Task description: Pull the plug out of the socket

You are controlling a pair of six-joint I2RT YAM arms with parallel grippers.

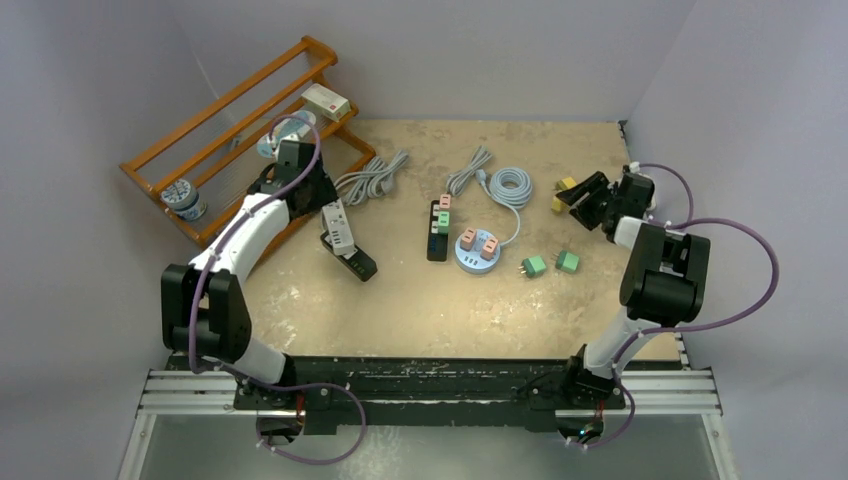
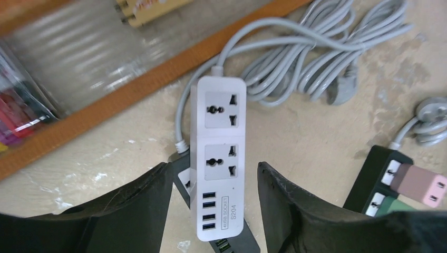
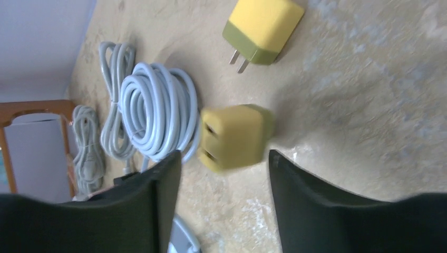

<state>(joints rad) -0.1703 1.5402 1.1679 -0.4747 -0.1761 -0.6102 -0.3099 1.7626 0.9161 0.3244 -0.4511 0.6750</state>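
Table (image 1: 420, 320) is seen with a wooden rack (image 1: 200, 140) at far left. Left gripper (image 2: 213, 171) is held over the white strip (image 2: 219, 121), jaws apart, one finger on either side of its USB end, nothing clamped. Both of that strip's sockets are seen bare. It lies partly on a black unit (image 1: 357, 264) beside the rack rail, with its grey cord (image 2: 311, 68) bundled beyond. Right gripper (image 3: 224, 155) is held at far right, jaws likewise apart. A blurred yellow plug (image 3: 234, 136) is seen in the gap at the fingertips; contact cannot be told. A second yellow plug (image 3: 261, 29) lies loose on the table further out, prongs showing. White coil (image 1: 511, 186) lies mid-table, its lead running to the round socket (image 1: 477, 262), in which two pink plugs (image 1: 468, 239) are seated. Just left of it, the black strip (image 1: 438, 245) carries a pink plug (image 2: 419, 184) and a green plug (image 2: 403, 206). Two loose green plugs (image 1: 535, 266) lie right of the round socket, well apart from both grippers.
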